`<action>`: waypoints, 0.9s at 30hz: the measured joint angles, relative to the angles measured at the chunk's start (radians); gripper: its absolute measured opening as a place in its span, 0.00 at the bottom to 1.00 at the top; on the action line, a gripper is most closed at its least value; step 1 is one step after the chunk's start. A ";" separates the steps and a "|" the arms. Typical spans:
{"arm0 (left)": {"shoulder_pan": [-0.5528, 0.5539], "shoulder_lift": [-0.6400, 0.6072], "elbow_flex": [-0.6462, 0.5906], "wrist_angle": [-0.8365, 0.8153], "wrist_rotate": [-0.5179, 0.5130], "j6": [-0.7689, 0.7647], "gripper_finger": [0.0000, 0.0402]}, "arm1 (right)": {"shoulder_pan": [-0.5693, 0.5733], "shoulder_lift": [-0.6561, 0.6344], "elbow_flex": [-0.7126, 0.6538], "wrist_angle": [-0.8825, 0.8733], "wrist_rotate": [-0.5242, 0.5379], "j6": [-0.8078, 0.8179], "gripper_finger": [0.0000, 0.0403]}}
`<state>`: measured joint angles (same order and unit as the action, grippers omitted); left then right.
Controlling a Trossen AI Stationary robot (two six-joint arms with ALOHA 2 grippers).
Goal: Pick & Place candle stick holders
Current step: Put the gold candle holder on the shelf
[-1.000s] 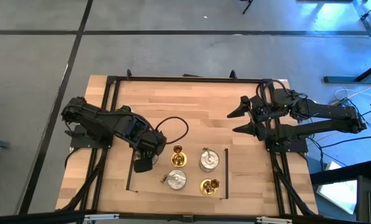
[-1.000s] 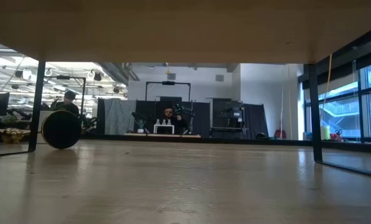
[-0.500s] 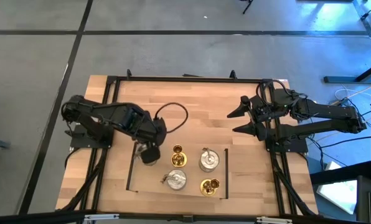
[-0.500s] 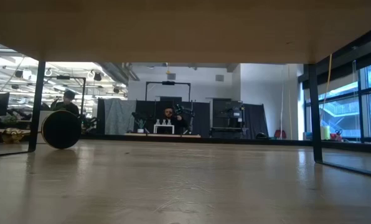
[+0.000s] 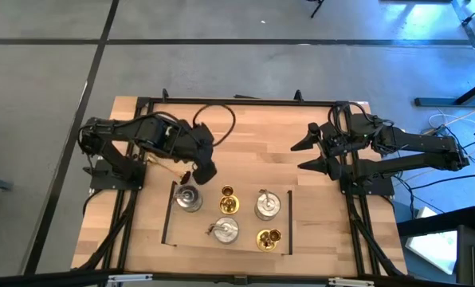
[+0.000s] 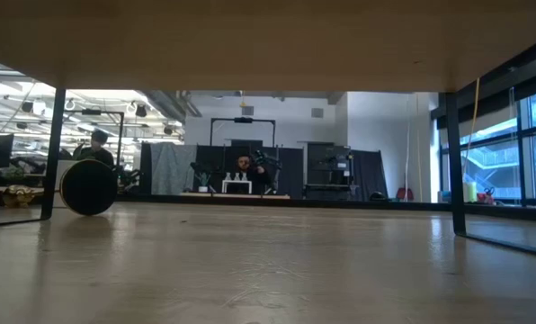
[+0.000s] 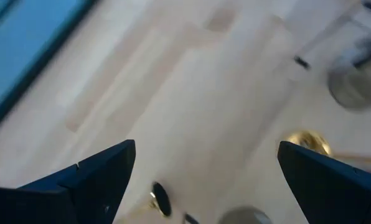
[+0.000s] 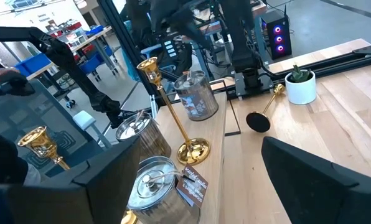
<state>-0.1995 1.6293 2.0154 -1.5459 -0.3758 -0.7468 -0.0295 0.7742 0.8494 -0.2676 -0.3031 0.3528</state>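
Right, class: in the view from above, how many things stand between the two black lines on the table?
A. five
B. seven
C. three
A: three lidded glass jars and two gold brass holders stand between the two black lines.

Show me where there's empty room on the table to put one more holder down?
The bare wooden tabletop between the open left pincer and the open right pincer is free. It's crowded on the raised wooden shelf, where squat silver-lidded glass jars and shiny gold brass holders cluster.
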 joint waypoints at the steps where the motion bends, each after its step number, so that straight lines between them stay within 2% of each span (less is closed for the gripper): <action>1: 0.006 -0.001 0.004 0.000 -0.026 0.000 0.97 | 0.000 0.000 0.000 0.000 0.000 0.004 0.84; 5: 0.037 -0.006 0.008 -0.016 -0.109 0.012 0.97 | 0.000 0.000 0.000 0.004 0.002 0.007 0.84; 8: 0.077 -0.006 0.008 -0.026 -0.119 0.011 0.97 | 0.000 0.000 0.000 0.006 0.053 0.008 0.84; 16: 0.270 -0.006 0.008 -0.026 -0.092 -0.217 0.97 | 0.000 0.000 0.000 0.029 0.068 0.053 0.84; 22: 0.442 -0.006 0.006 -0.025 0.060 -0.266 0.97 | 0.000 0.000 0.000 0.076 0.054 0.067 0.84; 27: 0.544 -0.014 -0.050 -0.023 0.249 -0.331 0.97 | -0.004 0.000 0.000 0.134 -0.049 0.070 0.84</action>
<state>0.3440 1.6151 1.9655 -1.5685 -0.1272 -1.0775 -0.0338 0.7742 0.8494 -0.1340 -0.3522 0.4232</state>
